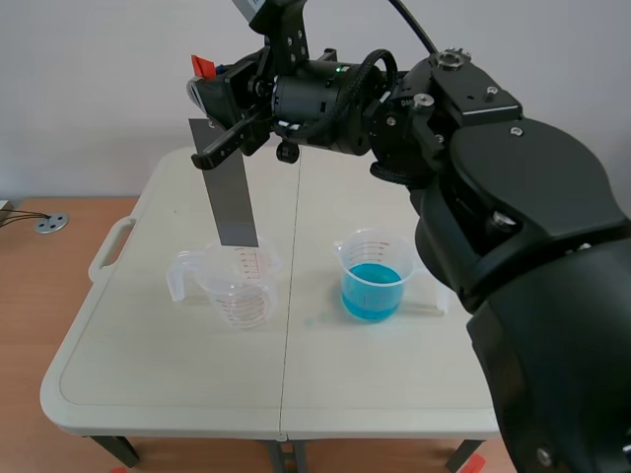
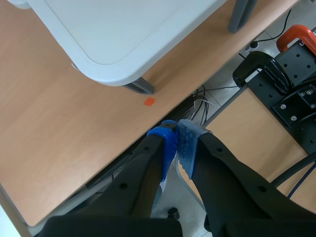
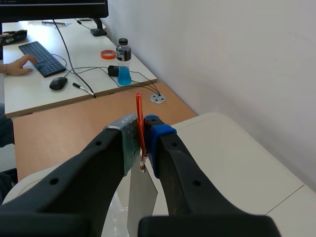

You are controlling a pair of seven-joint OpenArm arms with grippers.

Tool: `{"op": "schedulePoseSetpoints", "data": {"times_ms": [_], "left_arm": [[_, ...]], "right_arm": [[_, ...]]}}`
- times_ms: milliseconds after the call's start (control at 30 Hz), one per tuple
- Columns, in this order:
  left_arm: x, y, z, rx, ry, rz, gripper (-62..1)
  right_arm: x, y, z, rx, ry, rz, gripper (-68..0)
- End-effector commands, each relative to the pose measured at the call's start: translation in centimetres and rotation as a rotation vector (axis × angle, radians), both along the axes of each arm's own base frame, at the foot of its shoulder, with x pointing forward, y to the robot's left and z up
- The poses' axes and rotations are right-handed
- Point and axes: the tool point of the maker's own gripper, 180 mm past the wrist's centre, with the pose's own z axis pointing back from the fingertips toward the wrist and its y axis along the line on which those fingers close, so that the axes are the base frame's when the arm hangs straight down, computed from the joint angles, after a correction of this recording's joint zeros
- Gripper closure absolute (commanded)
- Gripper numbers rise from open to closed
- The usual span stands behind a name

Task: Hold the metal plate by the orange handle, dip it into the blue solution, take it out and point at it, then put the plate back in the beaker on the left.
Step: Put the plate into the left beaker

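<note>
First, left gripper: fingers closed, blue dotted pads pressed together with nothing between them; it hangs off the table, whose rounded corner lies ahead of it.
Empty beaker: clear, with red markings, standing on the table straight below the right gripper.
Metal plate: grey strip hanging almost upright from the right gripper, its lower edge level with the empty beaker's mouth; I cannot tell whether it has entered.
Orange handle: thin tab at the plate's top, pinched between the right gripper's pads, its tip standing above the fingertips.
Right gripper: raised high over the table, fingers clamped on the orange handle.
Beaker of blue solution: on the table, below the right gripper and off toward its arm's base, apart from the plate.
</note>
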Motion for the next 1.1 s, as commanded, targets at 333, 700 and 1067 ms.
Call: {"op": "schedulePoseSetpoints", "data": {"times_ms": [333,700,1067], "left_arm": [[0.3,-0.3,0.2,-0.013,-0.015,0.000,-1.7],[0.3,-0.3,0.2,-0.012,-0.014,0.001,-1.7],[0.3,-0.3,0.2,-0.012,-0.014,0.000,-1.7]], "right_arm": [[-0.4,1.2,1.0,0.021,-0.025,0.037,-1.3],[-0.1,1.2,-1.5,0.012,0.033,0.034,-1.3],[0.1,1.1,-4.5,0.000,0.078,0.032,-1.3]]}}
